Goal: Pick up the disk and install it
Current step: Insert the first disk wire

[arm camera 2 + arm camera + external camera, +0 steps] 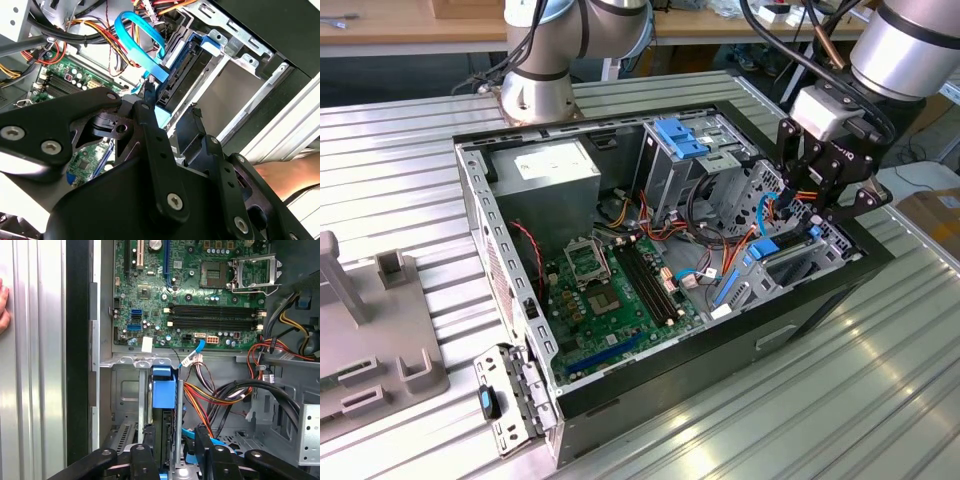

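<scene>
- The disk (165,390) stands edge-up in the drive bay (125,390), right at the gripper (174,442)
- Cannot tell whether the gripper clamps it
- Likely rigid, dense, shock-sensitive; best held by its blue-framed edges

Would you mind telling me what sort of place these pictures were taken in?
Probably a robotics lab or workshop: an open computer case sits on a ribbed aluminium table, a robot arm's base stands by it, and wooden workbenches run behind.
</scene>
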### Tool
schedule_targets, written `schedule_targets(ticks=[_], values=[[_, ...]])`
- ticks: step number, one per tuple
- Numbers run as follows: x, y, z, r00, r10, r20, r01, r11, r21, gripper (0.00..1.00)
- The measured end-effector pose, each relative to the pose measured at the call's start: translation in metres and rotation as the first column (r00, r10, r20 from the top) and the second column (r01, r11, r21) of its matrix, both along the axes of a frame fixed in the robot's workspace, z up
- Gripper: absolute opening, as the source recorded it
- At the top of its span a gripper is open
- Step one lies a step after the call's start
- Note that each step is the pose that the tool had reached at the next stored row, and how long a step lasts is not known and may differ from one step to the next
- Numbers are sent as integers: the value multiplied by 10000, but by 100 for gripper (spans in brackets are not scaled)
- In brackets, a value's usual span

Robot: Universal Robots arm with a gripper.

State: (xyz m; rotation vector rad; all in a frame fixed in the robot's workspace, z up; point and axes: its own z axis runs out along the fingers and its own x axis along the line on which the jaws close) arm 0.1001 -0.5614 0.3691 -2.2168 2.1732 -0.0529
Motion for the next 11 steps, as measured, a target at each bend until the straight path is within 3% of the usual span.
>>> schedule_targets(ticks=[11], values=[[24, 6, 0, 10000, 14, 0, -14, 10000, -1, 44]])
